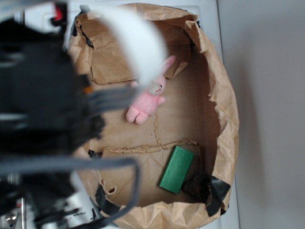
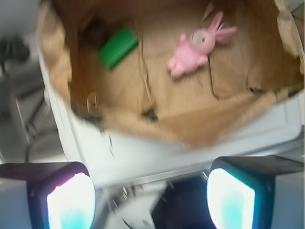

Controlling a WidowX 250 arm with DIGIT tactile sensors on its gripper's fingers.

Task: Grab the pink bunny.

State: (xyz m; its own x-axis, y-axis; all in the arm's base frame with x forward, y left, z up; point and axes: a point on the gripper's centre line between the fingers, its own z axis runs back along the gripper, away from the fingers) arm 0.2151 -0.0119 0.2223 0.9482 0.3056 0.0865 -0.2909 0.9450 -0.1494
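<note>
The pink bunny (image 1: 147, 102) (image 2: 194, 46) lies on its back on the floor of a brown paper-lined box (image 1: 224, 102) (image 2: 190, 129). In the exterior view a blurred white band crosses its ears. My gripper (image 2: 150, 198) hangs well outside the box, over its near white rim, far from the bunny. Its two glowing fingertips (image 2: 70, 200) stand wide apart with nothing between them. In the exterior view the arm (image 1: 43, 95) is a large dark blur at the left, and the gripper's fingers do not show there.
A green rectangular block (image 1: 177, 169) (image 2: 118, 46) lies on the box floor, apart from the bunny. Crumpled paper walls ring the box. Black tape (image 1: 217, 191) patches a corner. White machine surface (image 2: 143, 152) and dark cables lie outside the box.
</note>
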